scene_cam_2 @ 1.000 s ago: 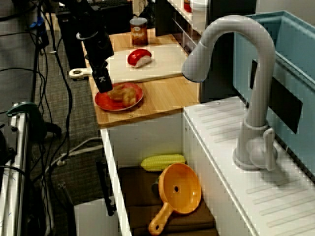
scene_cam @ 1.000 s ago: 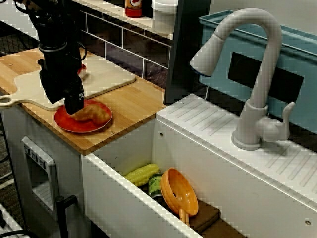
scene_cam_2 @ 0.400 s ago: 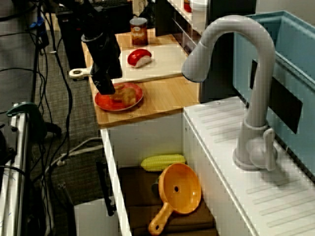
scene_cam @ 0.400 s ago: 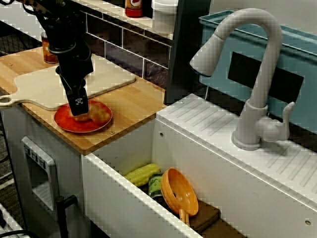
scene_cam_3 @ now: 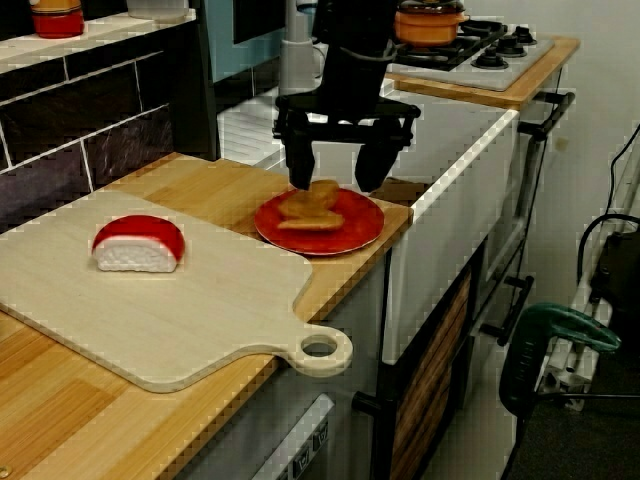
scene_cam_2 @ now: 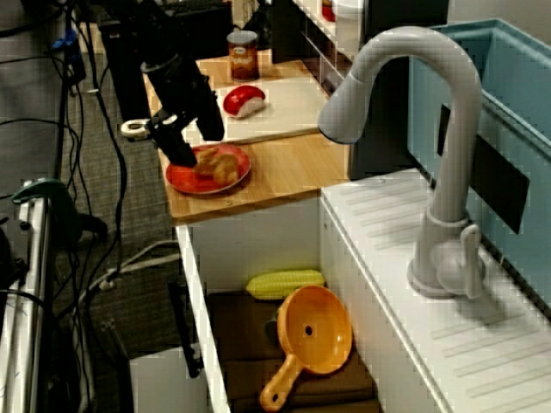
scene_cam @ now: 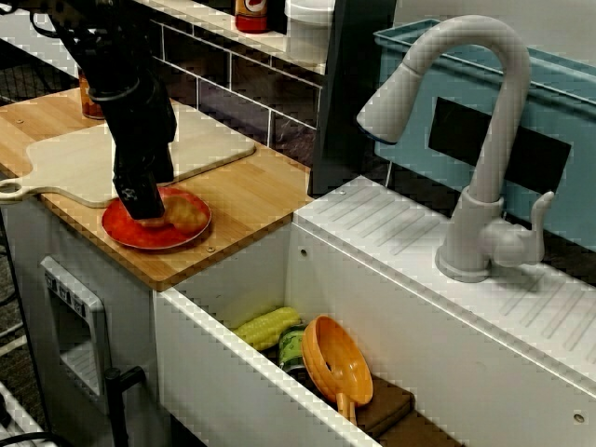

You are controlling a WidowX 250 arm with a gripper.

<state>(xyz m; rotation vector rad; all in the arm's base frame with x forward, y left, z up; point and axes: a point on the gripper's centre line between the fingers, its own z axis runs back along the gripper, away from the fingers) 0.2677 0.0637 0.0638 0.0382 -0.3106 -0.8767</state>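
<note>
One fried chicken piece (scene_cam_3: 310,207) lay on one red plate (scene_cam_3: 355,228) at the worktop (scene_cam_3: 230,190) edge, beside one cutting board (scene_cam_3: 180,300) bearing one sushi piece (scene_cam_3: 138,243). One corn cob (scene_cam_2: 285,281) and one orange strainer (scene_cam_2: 314,331) sat in the sink (scene_cam: 233,372). The gripper (scene_cam_3: 335,178) stood spread just above the chicken, which lay between its fingers, closer to one of them.

Mock kitchen in a lab — white faucet (scene_cam: 475,140) over a sink (scene_cam: 372,298), wood counter (scene_cam: 251,196), cutting board (scene_cam_3: 150,300), stove (scene_cam_3: 500,45) with pot (scene_cam_3: 430,20) — cables (scene_cam_2: 103,129) trailing across office carpet (scene_cam_2: 129,258).
</note>
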